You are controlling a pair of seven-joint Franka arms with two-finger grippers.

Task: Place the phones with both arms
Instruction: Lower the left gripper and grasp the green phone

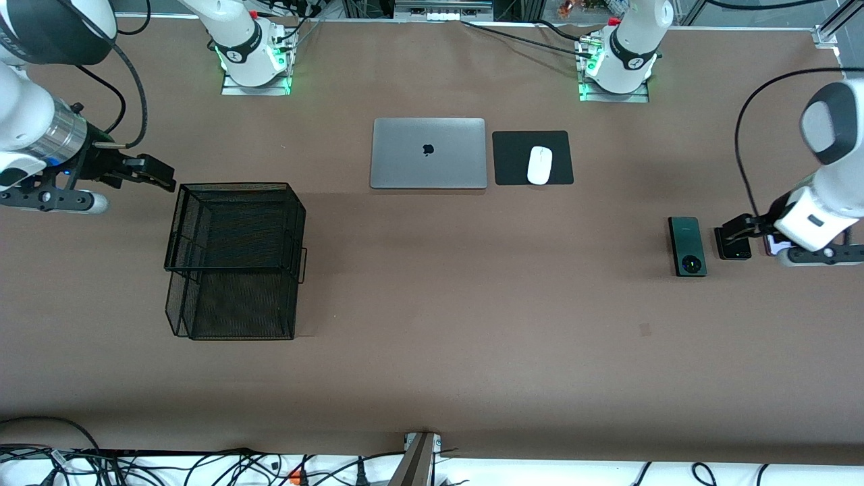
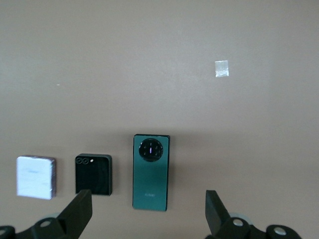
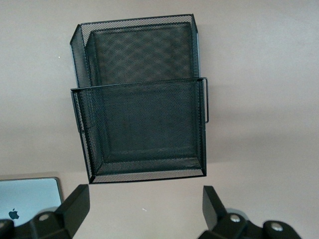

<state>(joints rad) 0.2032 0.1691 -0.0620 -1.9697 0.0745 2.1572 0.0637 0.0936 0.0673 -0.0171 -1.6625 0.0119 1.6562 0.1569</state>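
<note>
Clearly the left hand (image 2: 147, 216), fingers spread and empty, is the nearer: it hovers over the three phones at its end of the table. The dark-green phone (image 2: 151, 172) lies flat on the table below its fingers. The right hand (image 3: 144, 214), spread too, waits over the mesh tray (image 3: 139, 99).

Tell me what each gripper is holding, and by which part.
Nothing is held. The left gripper hangs open over the phones; the right gripper hangs open beside the mesh tray.
</note>
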